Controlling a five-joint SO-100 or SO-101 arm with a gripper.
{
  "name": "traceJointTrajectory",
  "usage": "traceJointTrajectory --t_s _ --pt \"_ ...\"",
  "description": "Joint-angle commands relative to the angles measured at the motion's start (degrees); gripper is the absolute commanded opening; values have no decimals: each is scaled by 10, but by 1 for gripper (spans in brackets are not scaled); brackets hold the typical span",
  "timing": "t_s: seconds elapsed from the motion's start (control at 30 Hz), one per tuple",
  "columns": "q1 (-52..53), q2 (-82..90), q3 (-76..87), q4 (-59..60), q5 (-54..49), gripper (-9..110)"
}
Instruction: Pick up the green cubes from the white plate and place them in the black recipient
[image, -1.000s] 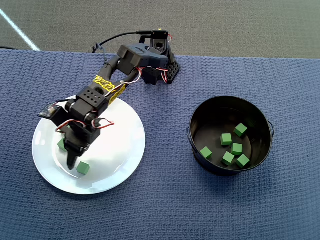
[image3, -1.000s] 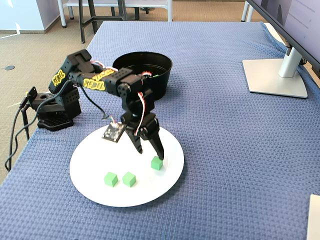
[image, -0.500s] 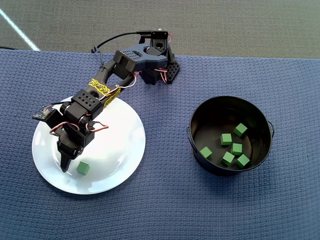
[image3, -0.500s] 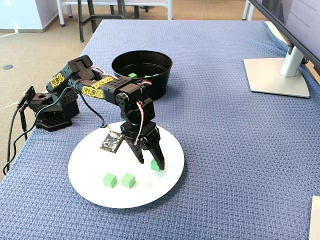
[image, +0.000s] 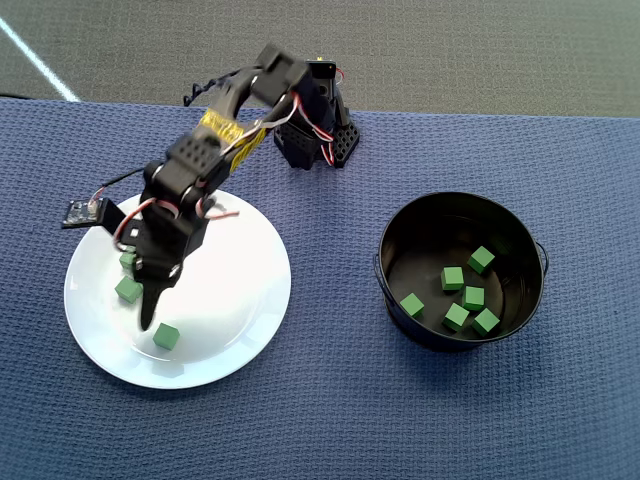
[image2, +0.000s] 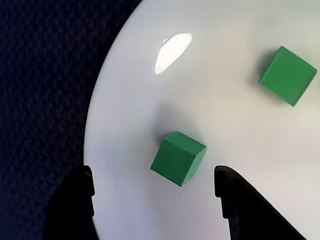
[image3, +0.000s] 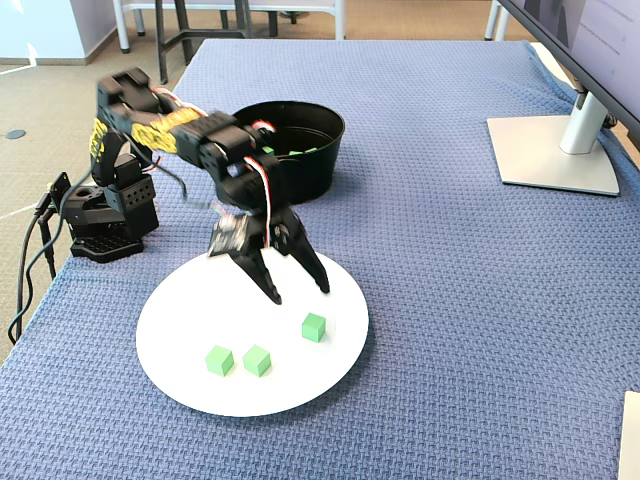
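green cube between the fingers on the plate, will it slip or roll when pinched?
The cube has flat faces, so rolling is unlikely. It sits rotated to the open gripper, so it will probably twist square. The white plate looks glossy, so it may skid if nudged.

Glossy white plate (image2: 210, 75) – matt green cubes (image2: 178, 158) – rough woven blue cloth (image3: 450, 250)

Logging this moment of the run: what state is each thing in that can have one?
gripper: open, empty, above the plate
white plate: flat on the cloth, three green cubes resting loose on it
black recipient: upright, six green cubes inside
monitor stand: upright on the cloth
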Motion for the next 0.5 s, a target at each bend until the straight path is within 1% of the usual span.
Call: traceJointTrajectory --t_s 0.0,0.13,0.2,0.37,0.47 --pt "20 115 137 -93 -198 24" --pt "46 137 202 -161 -351 23" --pt "54 130 216 -207 -406 22" --pt "61 90 187 -259 -467 23" --pt "56 71 153 -259 -482 27"
